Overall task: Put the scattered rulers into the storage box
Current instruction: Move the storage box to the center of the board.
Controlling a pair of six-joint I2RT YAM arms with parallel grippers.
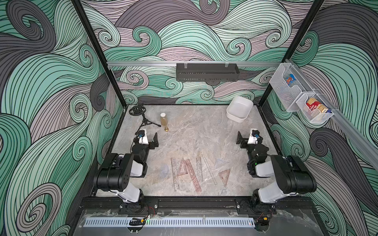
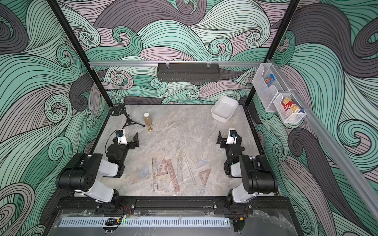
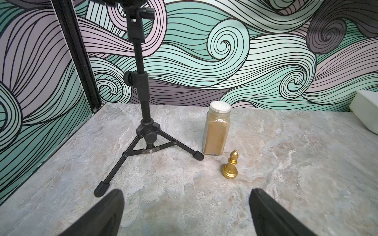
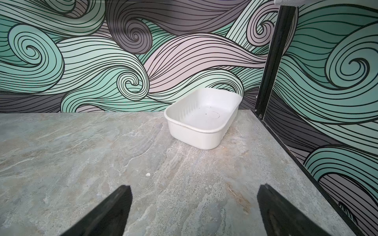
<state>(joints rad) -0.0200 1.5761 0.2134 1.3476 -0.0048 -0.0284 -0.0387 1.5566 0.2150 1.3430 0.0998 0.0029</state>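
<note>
Start state: no ruler is in the box yet.

- The left hand [image 3: 186, 194] is spread fully wide with nothing held. The right hand [image 4: 193, 189] is likewise wide apart and empty.
- Both are parked low at the sides of the desk [image 1: 194, 132] and aimed at the back wall, so no ruler is shown in either wrist view.
- The scattered rulers [image 1: 189, 173] are laid flat in a loose cluster near the front edge, between the two arm bases, and are seen in both top views. The long strips lie roughly side by side, partly overlapped by a pinkish set square. Two smaller set squares are set off toward the right arm. The clear ones are hard to make out against the marble.
- The storage box [image 4: 192, 134] is seated in the far right corner, well apart from the rulers. It is seen empty from the right wrist, so drop-off is judged better suited to the right arm.
- The tripod [image 3: 146, 130], spice jar [image 3: 216, 130] and gold chess piece [image 3: 230, 166] are grouped far left, off the likely transfer path.

Risks, as judged:
- Thin plastic lying flush on the desk offers no edge to pinch, so an edge would probably need to be slid or tipped first.
- The long strips look longer than the box and would be expected to rest slanted against a wall.
</note>
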